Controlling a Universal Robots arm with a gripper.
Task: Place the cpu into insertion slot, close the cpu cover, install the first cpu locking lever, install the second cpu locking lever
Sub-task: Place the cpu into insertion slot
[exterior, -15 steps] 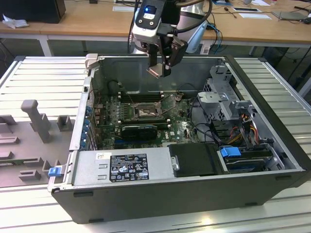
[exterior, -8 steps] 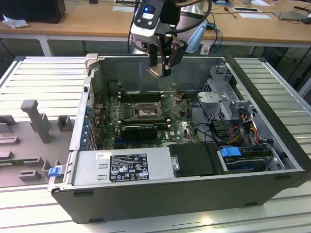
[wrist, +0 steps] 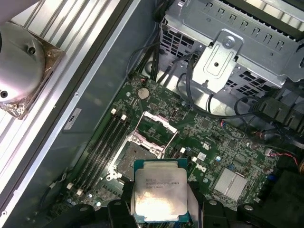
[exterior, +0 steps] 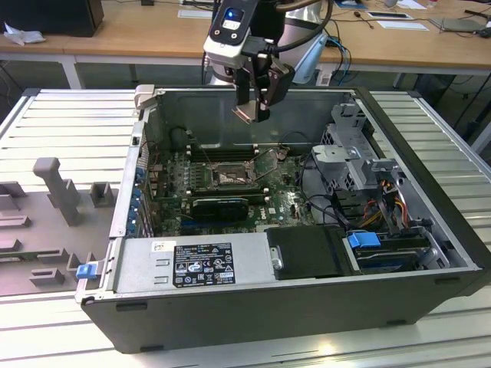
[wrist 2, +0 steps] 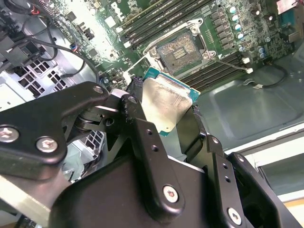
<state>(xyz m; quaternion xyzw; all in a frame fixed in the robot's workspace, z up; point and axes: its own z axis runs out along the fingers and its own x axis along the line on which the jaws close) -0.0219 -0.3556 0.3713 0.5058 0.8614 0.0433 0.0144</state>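
Note:
My gripper (exterior: pixel 251 112) hangs over the open computer case, shut on the cpu (exterior: pixel 246 114), well above the motherboard. Both wrist views show the cpu (wrist 2: pixel 165 100) (wrist: pixel 159 189), a pale metal square on a teal-edged base, clamped by its edges between the black fingers (wrist 2: pixel 134 97). The insertion slot (exterior: pixel 230 178) (wrist 2: pixel 181 49) (wrist: pixel 133 156) lies open below on the green board, its dark contact field bare. Beside the slot the silvery cpu cover (wrist: pixel 155 129) stands tilted up. I cannot make out the locking levers clearly.
Long black memory slots (wrist: pixel 102 142) flank the socket. A metal drive cage (exterior: pixel 349 146) with cables (exterior: pixel 318 192) fills the exterior view's right side of the case. A black card (exterior: pixel 221 205) and the power supply (exterior: pixel 201 262) sit nearer the front. Grey fixtures (exterior: pixel 57 192) stand outside the case.

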